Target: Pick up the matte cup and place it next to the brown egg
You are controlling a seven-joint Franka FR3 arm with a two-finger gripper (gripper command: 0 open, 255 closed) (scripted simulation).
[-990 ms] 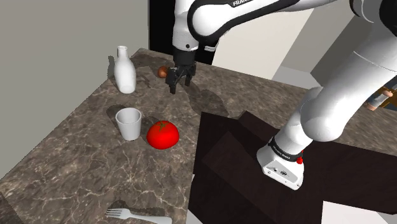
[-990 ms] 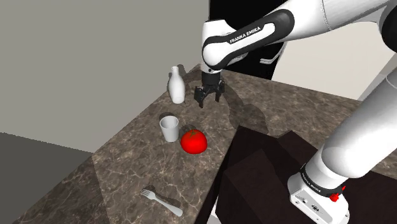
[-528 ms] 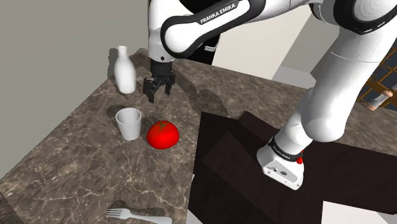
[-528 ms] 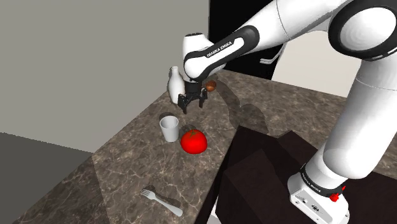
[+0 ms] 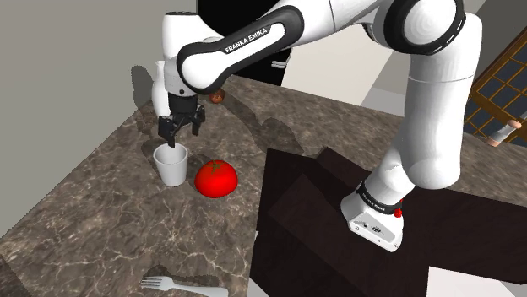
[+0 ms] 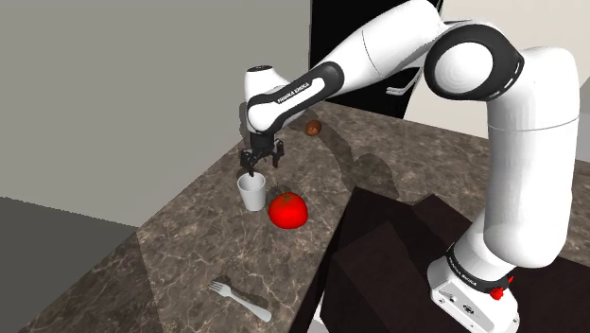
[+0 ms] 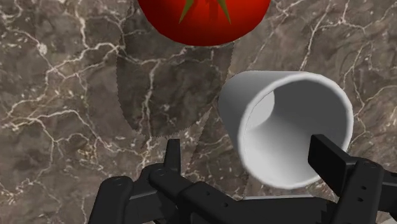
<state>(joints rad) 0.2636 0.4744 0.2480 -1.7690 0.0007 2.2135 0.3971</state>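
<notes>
Cup (image 5: 171,169) stands upright beside the tomato (image 5: 215,178), the hand (image 5: 180,135) pointing down just above its rim, fingers spread.

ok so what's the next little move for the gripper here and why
Probably a short, straight descent with the jaws left open. The gripper hovers just above the upright cup without touching it. In the wrist view one finger sits over the cup's opening and the other outside its wall, so the rim lies between them. The tomato stands beside the cup, clear of the fingers.
</notes>
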